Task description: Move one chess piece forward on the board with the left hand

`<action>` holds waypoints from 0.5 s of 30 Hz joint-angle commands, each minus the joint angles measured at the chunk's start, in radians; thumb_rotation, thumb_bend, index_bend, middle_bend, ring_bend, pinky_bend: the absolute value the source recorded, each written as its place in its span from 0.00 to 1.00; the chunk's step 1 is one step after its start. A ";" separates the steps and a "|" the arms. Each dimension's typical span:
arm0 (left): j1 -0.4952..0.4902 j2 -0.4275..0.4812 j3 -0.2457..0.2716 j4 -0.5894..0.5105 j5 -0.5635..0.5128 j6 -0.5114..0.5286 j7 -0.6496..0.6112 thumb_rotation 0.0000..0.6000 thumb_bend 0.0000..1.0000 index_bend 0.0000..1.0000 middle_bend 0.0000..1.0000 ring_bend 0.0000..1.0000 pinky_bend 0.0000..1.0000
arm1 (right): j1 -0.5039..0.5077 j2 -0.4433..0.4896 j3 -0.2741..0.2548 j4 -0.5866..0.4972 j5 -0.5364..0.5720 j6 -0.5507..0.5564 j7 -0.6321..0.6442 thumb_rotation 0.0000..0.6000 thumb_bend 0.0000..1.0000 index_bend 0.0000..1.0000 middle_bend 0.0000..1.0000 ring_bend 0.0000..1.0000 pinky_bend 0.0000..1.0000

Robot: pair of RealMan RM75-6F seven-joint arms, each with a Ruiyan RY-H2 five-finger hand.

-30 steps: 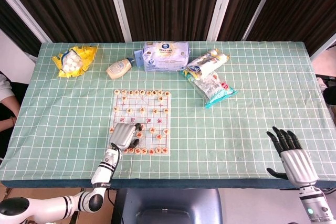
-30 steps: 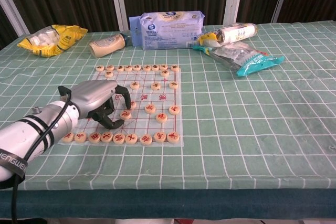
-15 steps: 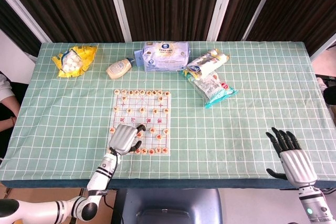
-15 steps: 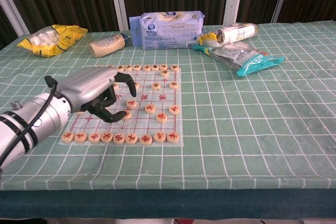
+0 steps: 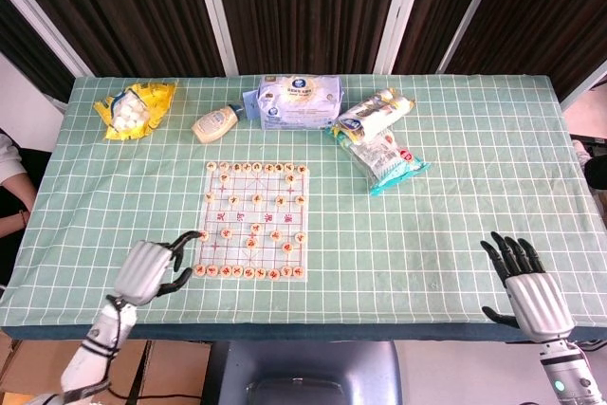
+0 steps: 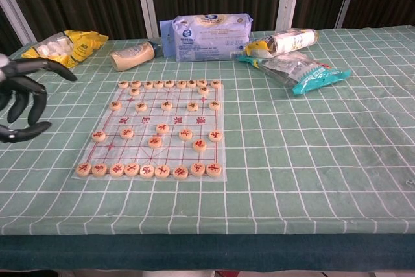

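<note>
Green checked cloth covers the worktop (image 5: 455,187). From the head view, the chess board (image 5: 253,222) lies near the middle, slightly toward 9 o'clock, its round chess pieces (image 5: 250,244) spread over the grid. The left robot hand (image 5: 156,267) sits off the board at its 8 o'clock corner, fingers spread, grasping nothing. The right robot hand (image 5: 526,286) rests at 4 o'clock, well apart from the board, fingers splayed and released. At 12 o'clock beyond the board lie a yellow snack bag (image 5: 135,108), a small bottle (image 5: 216,122), a blue tissue pack (image 5: 300,102) and two more packets (image 5: 379,139).

From the chest view, only the dark fingers (image 6: 23,98) of the left robot hand show at 9 o'clock, apart and empty, beside the chess board (image 6: 113,150).
</note>
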 commanded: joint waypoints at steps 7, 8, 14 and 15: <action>0.260 0.148 0.091 0.203 0.098 0.292 -0.296 1.00 0.37 0.00 0.00 0.00 0.19 | -0.020 -0.007 0.004 -0.014 -0.019 0.046 -0.037 1.00 0.16 0.00 0.00 0.00 0.00; 0.263 0.151 0.089 0.203 0.099 0.290 -0.304 1.00 0.37 0.00 0.00 0.00 0.19 | -0.021 -0.006 0.003 -0.013 -0.020 0.048 -0.035 1.00 0.16 0.00 0.00 0.00 0.00; 0.260 0.181 0.093 0.184 0.127 0.241 -0.344 1.00 0.37 0.00 0.00 0.00 0.19 | -0.021 -0.002 0.002 -0.006 -0.022 0.046 -0.024 1.00 0.16 0.00 0.00 0.00 0.00; 0.262 0.181 0.090 0.182 0.128 0.240 -0.340 1.00 0.37 0.00 0.00 0.00 0.19 | -0.022 -0.002 0.002 -0.005 -0.023 0.045 -0.024 1.00 0.16 0.00 0.00 0.00 0.00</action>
